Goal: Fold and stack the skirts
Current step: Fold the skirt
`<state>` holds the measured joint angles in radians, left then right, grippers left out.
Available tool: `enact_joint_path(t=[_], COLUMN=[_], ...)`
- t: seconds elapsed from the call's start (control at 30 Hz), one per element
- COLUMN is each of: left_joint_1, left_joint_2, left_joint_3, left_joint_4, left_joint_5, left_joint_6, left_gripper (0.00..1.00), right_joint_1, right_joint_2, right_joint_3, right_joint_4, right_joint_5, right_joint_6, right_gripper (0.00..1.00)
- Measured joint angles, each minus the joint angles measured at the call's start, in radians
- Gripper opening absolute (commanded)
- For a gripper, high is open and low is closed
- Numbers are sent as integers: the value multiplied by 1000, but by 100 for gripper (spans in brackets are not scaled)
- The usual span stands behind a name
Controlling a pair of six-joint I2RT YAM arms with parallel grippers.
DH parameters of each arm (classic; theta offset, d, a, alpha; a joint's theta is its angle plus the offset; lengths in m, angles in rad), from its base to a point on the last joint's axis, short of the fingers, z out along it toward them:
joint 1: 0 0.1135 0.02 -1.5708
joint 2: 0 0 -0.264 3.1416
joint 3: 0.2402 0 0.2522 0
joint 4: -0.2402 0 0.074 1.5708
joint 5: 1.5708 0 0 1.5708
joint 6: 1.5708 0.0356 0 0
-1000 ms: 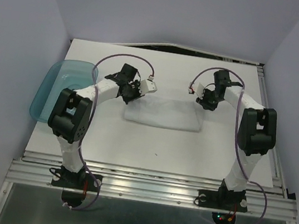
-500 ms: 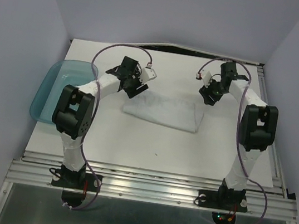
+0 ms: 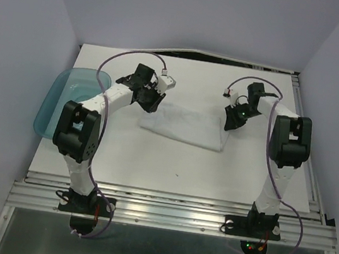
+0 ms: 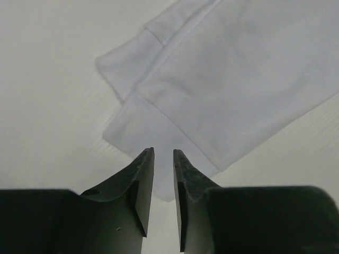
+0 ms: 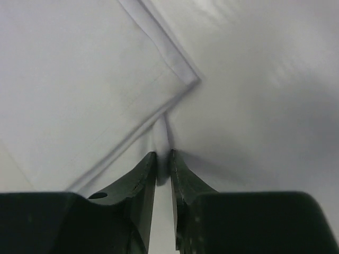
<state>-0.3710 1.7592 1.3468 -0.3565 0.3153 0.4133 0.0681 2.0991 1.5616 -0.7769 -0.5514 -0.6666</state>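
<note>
As only one skirt (image 3: 186,124) is in view, lying as a flat rectangle mid table (image 3: 151,162), I read this as the grab for a fold, stack not started. Both arms sit at its far edge, one per corner. That makes sense: lifting both corners together keeps the edge straight when it's brought over. Left gripper (image 4: 163,152) is raised over the far-left corner, jaws narrow with a slit between. The layered hem runs under the tips, and I can't tell if cloth is actually caught. Right gripper (image 5: 162,154) at the far-right corner is nearly closed, with a thin ridge of cloth drawn up between the jaws, so it looks pinched on the skirt. Tray (image 3: 54,106) sits at the left table edge, well apart. Risk: left side takes one layer or none and the fold skews
</note>
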Motion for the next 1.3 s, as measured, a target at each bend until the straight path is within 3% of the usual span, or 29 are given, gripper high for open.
enact_joint_path(t=[0.17, 0.27, 0.4, 0.43, 0.47, 0.5, 0.67, 0.7, 0.77, 0.97, 1.13, 1.3], left_joint_1=[0, 0, 2, 2, 2, 2, -7, -6, -6, -32, -196, -385], left_joint_2=[139, 226, 350, 397, 431, 472, 587, 583, 552, 232, 36, 52], left_joint_3=[4, 40, 229, 296, 350, 415, 614, 613, 584, 291, 187, 87], left_joint_4=[-22, -41, -60, -61, -55, -62, -62, -67, -58, -18, 26, 61], left_joint_5=[21, 17, -14, -18, -27, -36, -57, -53, -45, -47, -86, -119], left_joint_6=[-40, -57, -61, -61, -60, -56, -5, 10, 48, 141, 137, 110], left_gripper=[18, 14, 13, 14, 20, 24, 46, 53, 58, 59, 57, 53], right_joint_1=[-4, -3, 5, 14, 30, 40, 117, 120, 118, 87, 37, -28], right_joint_2=[-21, -74, -141, -154, -167, -173, -216, -226, -266, -406, -380, -320], right_joint_3=[-99, -201, -325, -357, -389, -405, -466, -466, -466, -456, -420, -359], right_joint_4=[8, 18, 19, 24, 28, 30, 51, 58, 61, 81, 124, 156], right_joint_5=[-79, -135, -197, -218, -241, -249, -361, -386, -430, -522, -474, -381], right_joint_6=[53, 99, 147, 165, 186, 196, 294, 306, 333, 406, 472, 542], right_gripper=[3, 1, 1, 2, 20, 30, 43, 45, 46, 43, 40, 38])
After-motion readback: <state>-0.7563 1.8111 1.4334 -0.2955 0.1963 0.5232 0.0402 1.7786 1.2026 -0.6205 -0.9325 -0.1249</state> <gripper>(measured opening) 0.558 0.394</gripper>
